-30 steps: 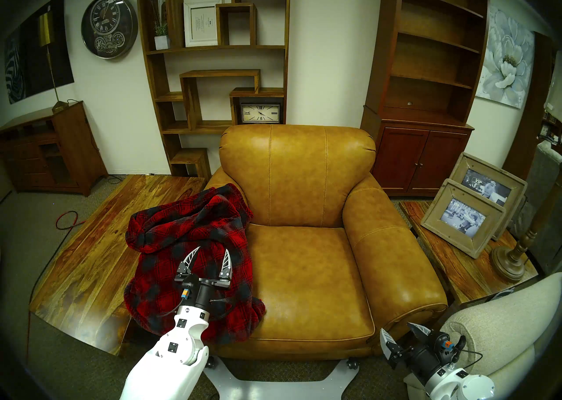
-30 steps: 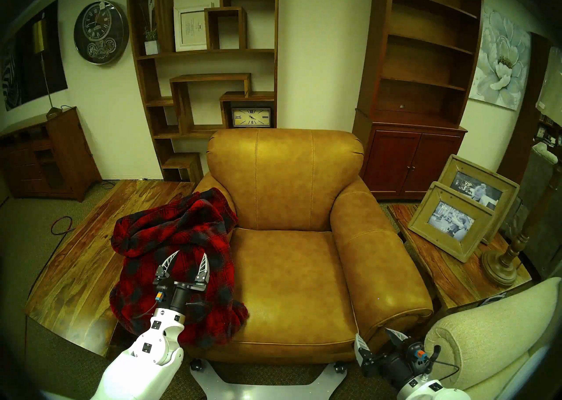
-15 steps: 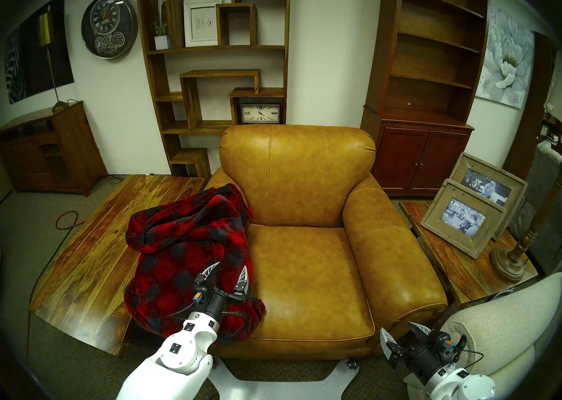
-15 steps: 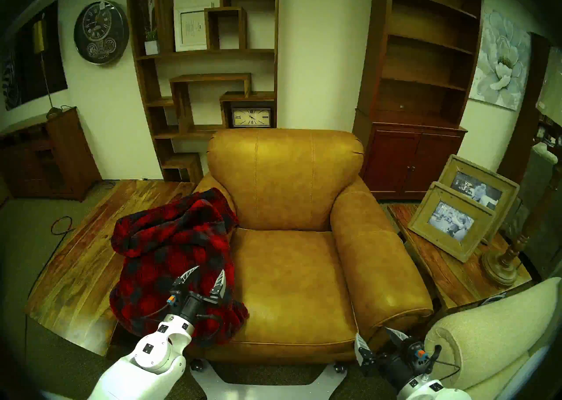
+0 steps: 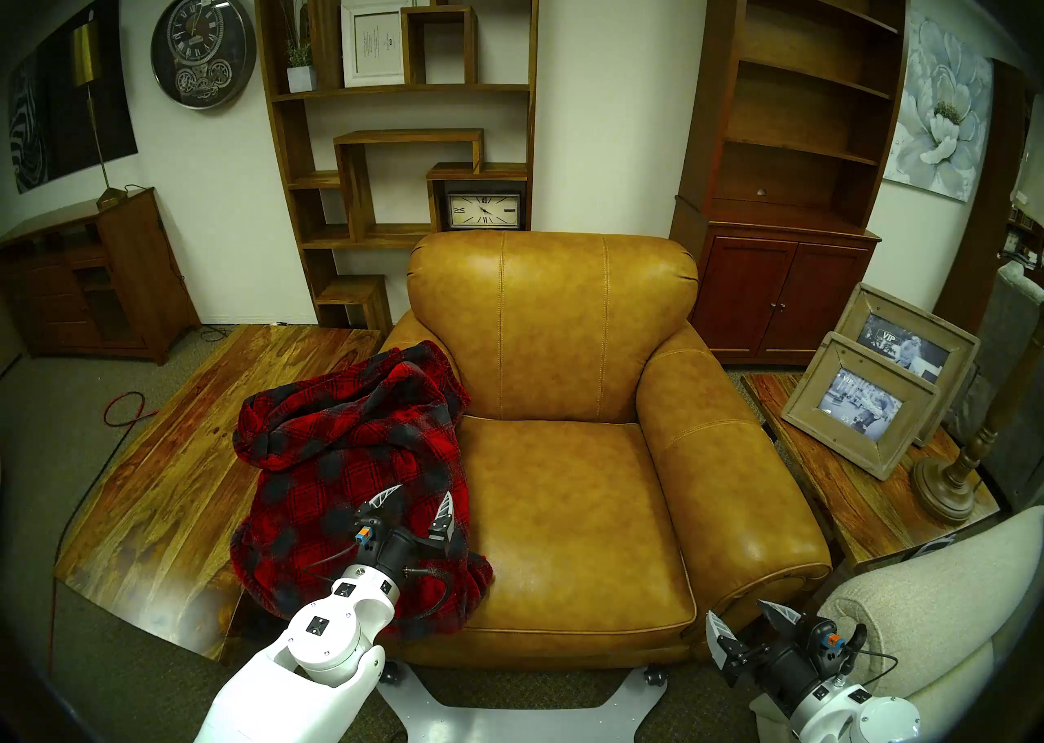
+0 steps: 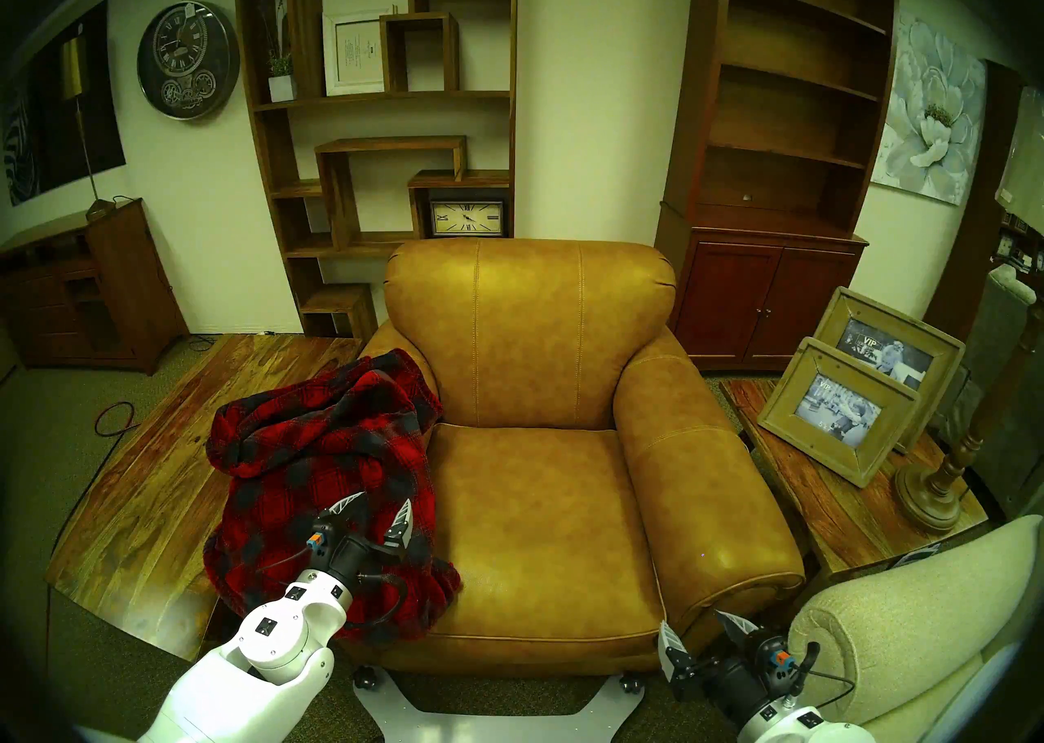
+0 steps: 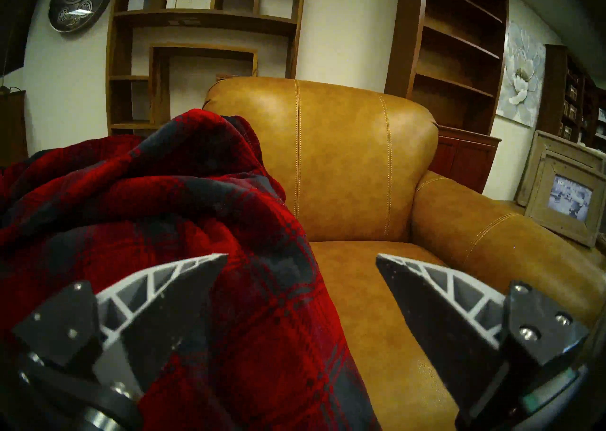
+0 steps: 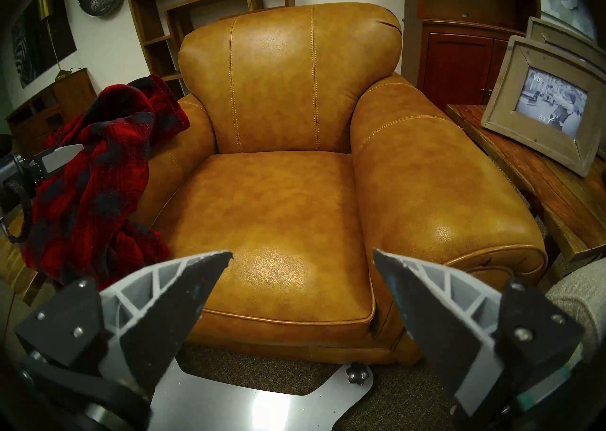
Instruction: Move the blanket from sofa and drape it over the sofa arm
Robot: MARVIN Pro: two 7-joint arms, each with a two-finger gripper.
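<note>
The red and dark plaid blanket (image 5: 350, 442) lies bunched over the left sofa arm (image 8: 170, 165) of the caramel leather sofa (image 5: 565, 499). It hangs down the arm's outer side and front, and one fold touches the seat's front left corner. My left gripper (image 5: 423, 490) is open and empty, just above the blanket's front part. In the left wrist view the gripper (image 7: 301, 255) straddles the edge of the blanket (image 7: 131, 207) and the bare seat. My right gripper (image 5: 734, 607) is open and empty, low at the sofa's front right corner; it also shows in the right wrist view (image 8: 302, 252).
A low wooden platform (image 5: 169, 470) lies left of the sofa. A side table (image 5: 836, 499) on the right holds picture frames (image 5: 858, 403) and a lamp base (image 5: 943, 487). A cream fabric seat (image 5: 932, 612) is beside my right arm. Shelves stand behind.
My left gripper, open throughout, has drawn back from over the blanket's middle toward its front right edge. The blanket and my right arm have not moved.
</note>
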